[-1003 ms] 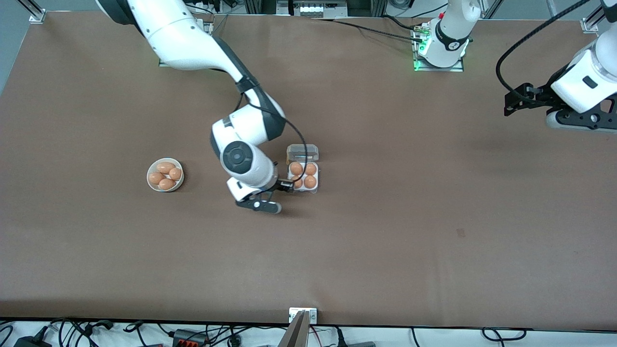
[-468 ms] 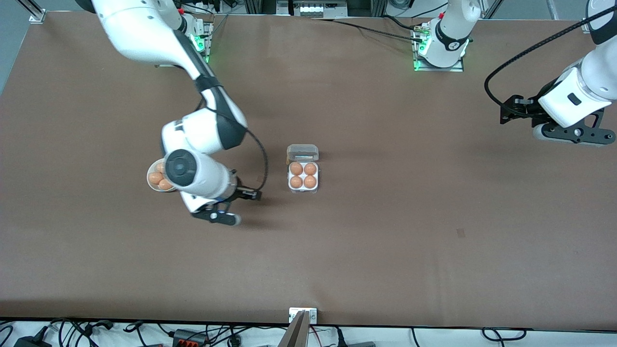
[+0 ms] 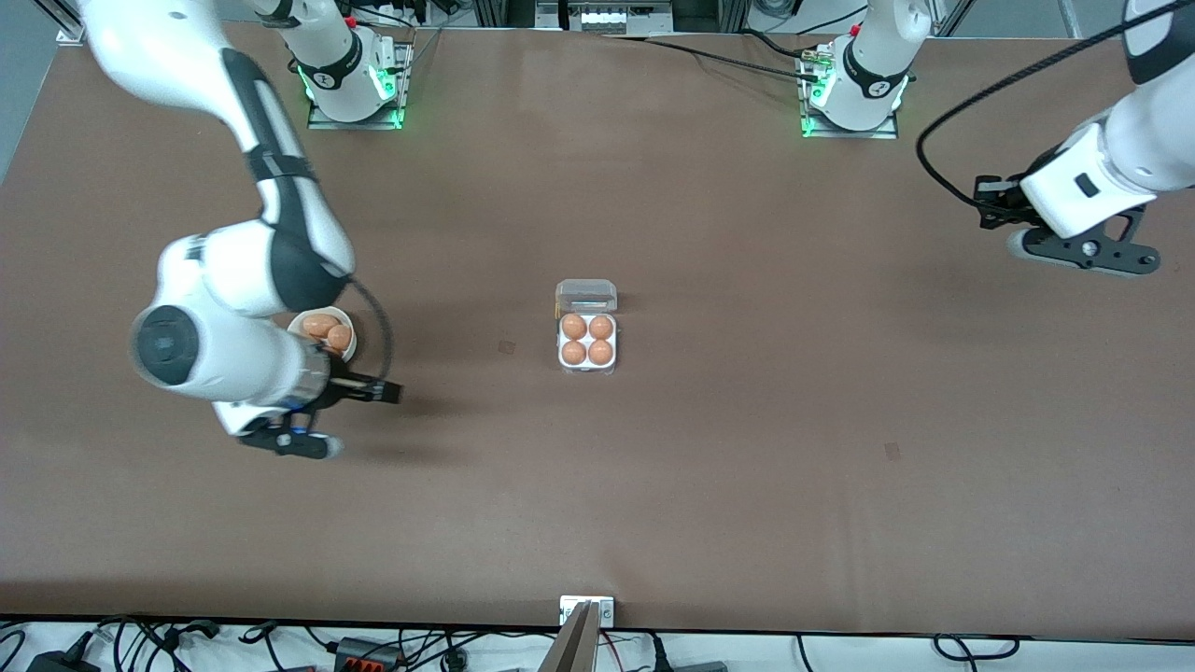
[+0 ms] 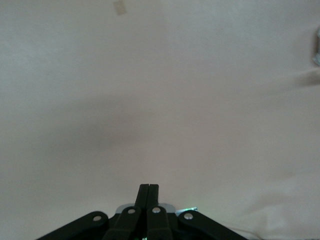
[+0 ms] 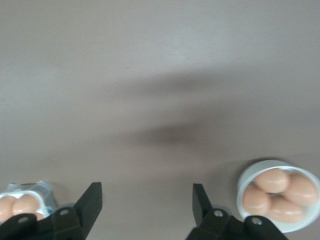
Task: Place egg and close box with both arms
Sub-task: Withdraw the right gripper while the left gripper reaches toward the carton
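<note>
The clear box (image 3: 587,362) sits mid-table with its lid (image 3: 586,296) open and an egg (image 3: 573,328) in each of its round cells. My right gripper (image 3: 386,393) is open and empty, high over bare table beside the white bowl (image 3: 347,353). In the right wrist view its gripper (image 5: 147,192) shows spread fingers (image 5: 92,199), with the box (image 5: 44,192) at one edge and the bowl (image 5: 250,175) at the other. My left gripper (image 3: 985,201) is shut and empty over bare table at the left arm's end; it also shows in the left wrist view (image 4: 149,192).
The bowl holds several brown eggs (image 5: 272,181) and is partly covered by the right arm (image 3: 238,280) in the front view. A small dark mark (image 3: 892,451) is on the brown table. The arm bases (image 3: 850,103) stand along the table edge farthest from the front camera.
My right gripper has drawn away from the box toward the right arm's end of the table and now hangs beside the bowl. The left arm shifted slightly. The box has not moved.
</note>
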Controlling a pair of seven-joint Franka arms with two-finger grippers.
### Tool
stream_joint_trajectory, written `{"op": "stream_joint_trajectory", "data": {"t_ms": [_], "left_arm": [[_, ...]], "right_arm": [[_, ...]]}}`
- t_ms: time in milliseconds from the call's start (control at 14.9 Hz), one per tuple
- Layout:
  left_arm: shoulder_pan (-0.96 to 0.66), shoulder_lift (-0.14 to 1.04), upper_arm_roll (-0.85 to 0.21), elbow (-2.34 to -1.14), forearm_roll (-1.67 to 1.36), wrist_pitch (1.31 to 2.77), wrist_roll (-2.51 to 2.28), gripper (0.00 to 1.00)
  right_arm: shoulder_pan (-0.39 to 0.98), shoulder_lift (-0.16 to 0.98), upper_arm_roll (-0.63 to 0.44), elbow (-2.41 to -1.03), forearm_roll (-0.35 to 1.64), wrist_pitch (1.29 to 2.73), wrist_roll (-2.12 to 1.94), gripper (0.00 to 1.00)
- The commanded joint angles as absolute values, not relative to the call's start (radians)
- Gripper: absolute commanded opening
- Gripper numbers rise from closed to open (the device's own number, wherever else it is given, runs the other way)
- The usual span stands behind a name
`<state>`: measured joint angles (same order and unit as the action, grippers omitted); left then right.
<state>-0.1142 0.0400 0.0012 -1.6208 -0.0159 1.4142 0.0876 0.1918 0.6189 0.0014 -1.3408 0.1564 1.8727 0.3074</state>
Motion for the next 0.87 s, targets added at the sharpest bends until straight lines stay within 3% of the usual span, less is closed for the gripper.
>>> {"op": "stream_joint_trajectory", "data": {"t_ms": [0, 67, 268, 535, 803], "left_arm": [[-0.129, 0.06, -0.058, -1.612, -0.057, 1.388, 0.083, 0.01], [-0.129, 0.077, -0.096, -1.618, -0.06, 1.4, 0.063, 0.01], [-0.127, 0.113, -0.219, -1.632, -0.08, 1.454, -0.093, 0.01], [-0.129, 0.153, -0.386, -1.68, -0.087, 1.597, -0.27, 0.01], [-0.15, 0.247, -0.512, -1.713, -0.086, 1.764, -0.438, 0.01]], "right_arm": [[0.117, 0.6, 0.018, -1.342, 0.15, 1.792, 0.258, 0.93], [0.089, 0.592, 0.018, -1.341, 0.153, 1.76, 0.256, 1.0], [0.017, 0.552, 0.017, -1.341, 0.152, 1.709, 0.207, 1.0], [0.055, 0.474, -0.095, -1.341, 0.089, 1.7, 0.1, 1.0], [0.043, 0.356, -0.107, -1.371, 0.077, 1.68, 0.04, 1.0]]}}
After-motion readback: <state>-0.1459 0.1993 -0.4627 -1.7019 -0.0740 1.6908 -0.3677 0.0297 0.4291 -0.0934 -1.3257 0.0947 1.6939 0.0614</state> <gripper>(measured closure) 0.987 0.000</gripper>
